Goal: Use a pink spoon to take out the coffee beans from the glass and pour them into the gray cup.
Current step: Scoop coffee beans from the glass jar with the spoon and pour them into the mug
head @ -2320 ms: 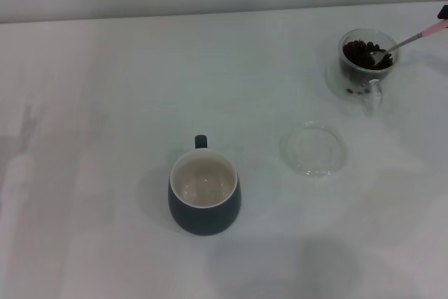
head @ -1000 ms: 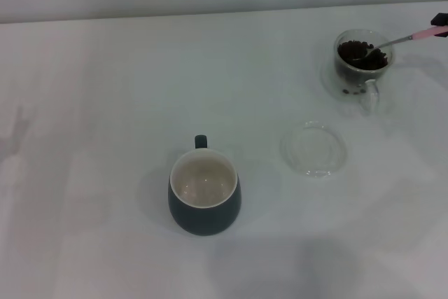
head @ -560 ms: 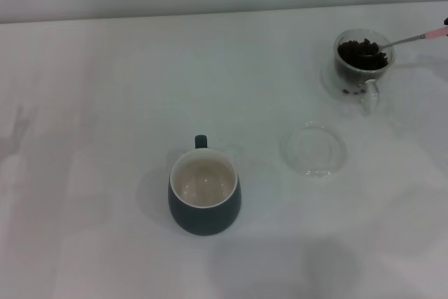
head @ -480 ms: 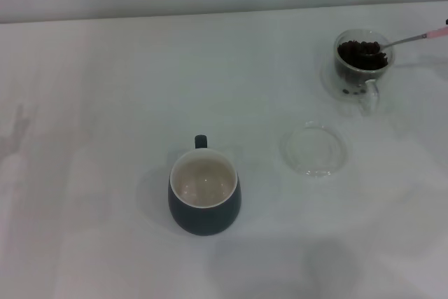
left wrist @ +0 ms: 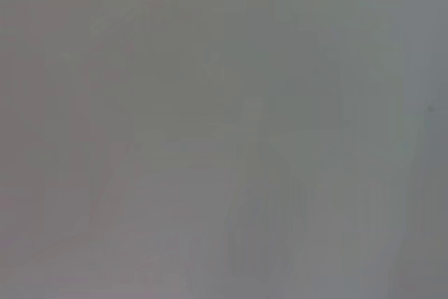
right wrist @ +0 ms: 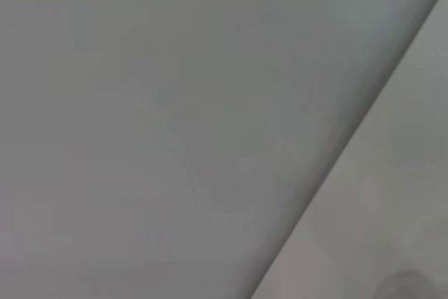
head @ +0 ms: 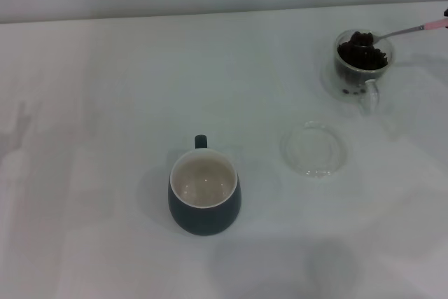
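Head view: one glass (head: 362,64) far right holds beans (head: 362,54); spoon (head: 392,33) carries a heap over its rim. One gray cup (head: 204,192) sits empty near centre. Right claw offscreen, grip unseen.

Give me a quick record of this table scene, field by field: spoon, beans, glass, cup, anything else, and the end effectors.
spoon: bowl loaded, over the glass's rim; handle runs off the head view's right edge
beans: most in the glass, some on the spoon
glass: far right, handle toward the robot
cup: near centre, inside looks empty
saucer: clear, between glass and cup
left end effector: not in view
right end effector: only a dark sliver at the right edge
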